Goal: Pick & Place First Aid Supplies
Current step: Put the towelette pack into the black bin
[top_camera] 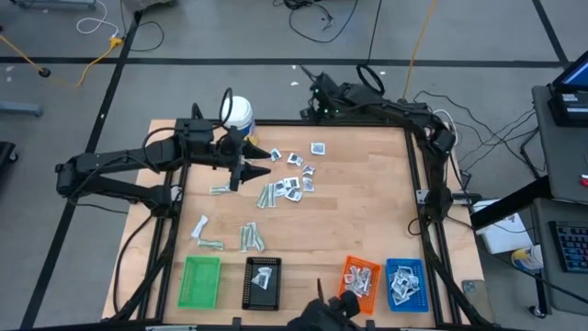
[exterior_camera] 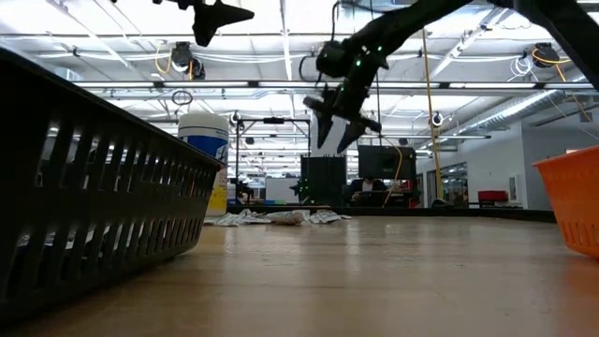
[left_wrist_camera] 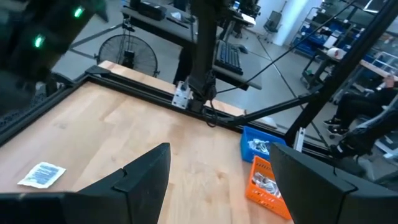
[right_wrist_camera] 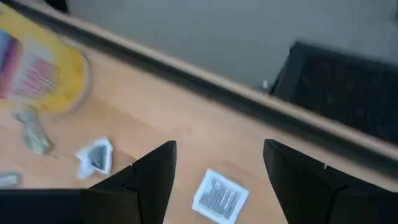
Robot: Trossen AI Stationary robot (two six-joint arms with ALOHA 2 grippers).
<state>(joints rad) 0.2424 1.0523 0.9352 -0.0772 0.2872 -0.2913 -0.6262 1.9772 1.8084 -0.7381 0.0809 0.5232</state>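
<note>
Where sachets (top_camera: pixel 292 183) scatter, bottle (top_camera: pixel 238 115) just beside.

Smooth pale wooden table (top_camera: pixel 358 221); perforated plastic black tray (top_camera: pixel 265 284).

No text, number or brand can be read. The tall white bottle's yellow label (right_wrist_camera: pixel 43 68) carries red and blue print, and a square white sachet (right_wrist_camera: pixel 219 196) on the counter carries fine grey lines, all too blurred to make out.
</note>
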